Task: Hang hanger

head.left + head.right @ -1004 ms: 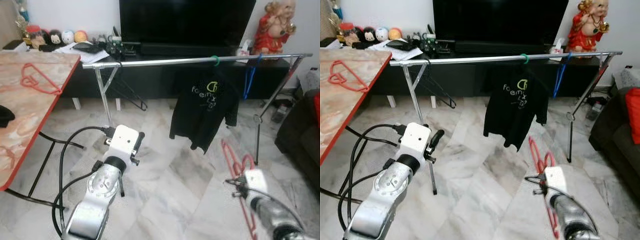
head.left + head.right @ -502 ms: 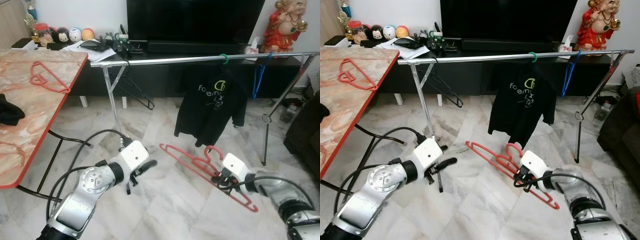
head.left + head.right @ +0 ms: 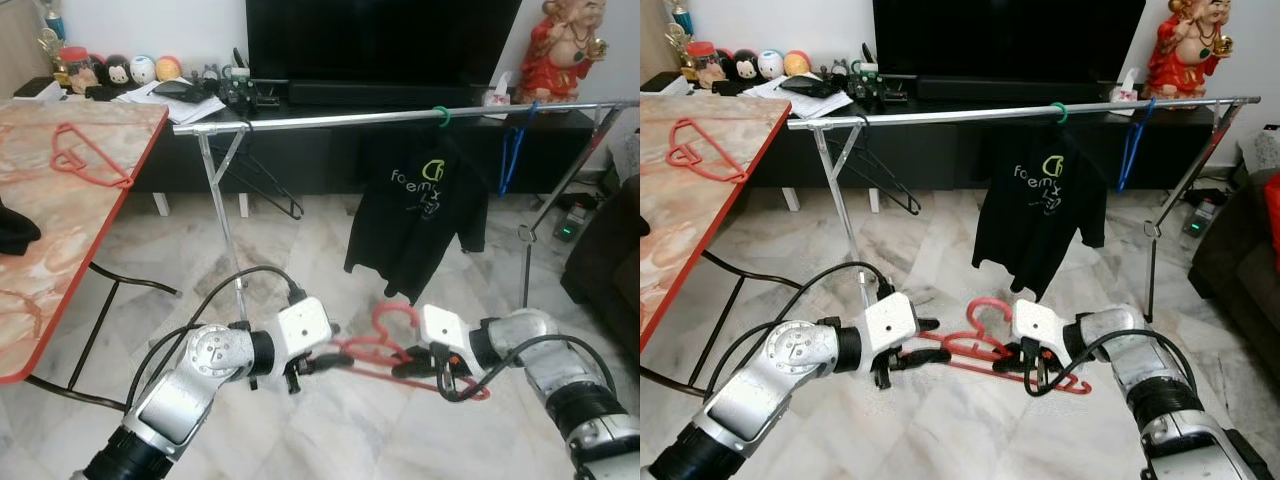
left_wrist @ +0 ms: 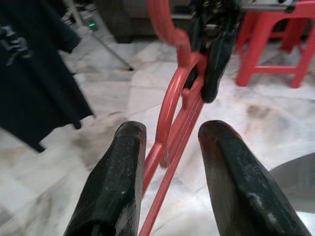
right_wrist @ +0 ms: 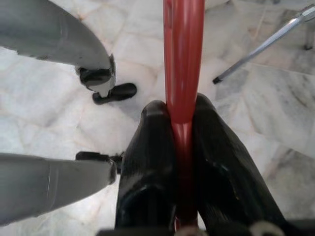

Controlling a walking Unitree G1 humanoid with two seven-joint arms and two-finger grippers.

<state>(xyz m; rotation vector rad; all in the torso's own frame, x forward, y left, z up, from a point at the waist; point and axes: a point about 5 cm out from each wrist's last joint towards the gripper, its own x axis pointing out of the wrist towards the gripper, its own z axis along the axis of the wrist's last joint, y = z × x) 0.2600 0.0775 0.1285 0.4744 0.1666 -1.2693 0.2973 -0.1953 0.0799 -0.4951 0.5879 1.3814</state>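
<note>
The left end of the red hanger (image 3: 400, 352) is hidden behind the left claw (image 4: 170, 147), whose fingers stand apart on both sides of the hanger's bars, not pressing them. The right claw (image 5: 179, 142) is clenched on the hanger, high above the marble floor (image 3: 330, 240), below the metal clothes rail (image 3: 400, 118).

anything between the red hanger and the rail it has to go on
Nothing visible blocks it. The red hanger is clamped in the right gripper, the open left gripper straddling its other end. The rail has bare bar left of the black t-shirt.
</note>
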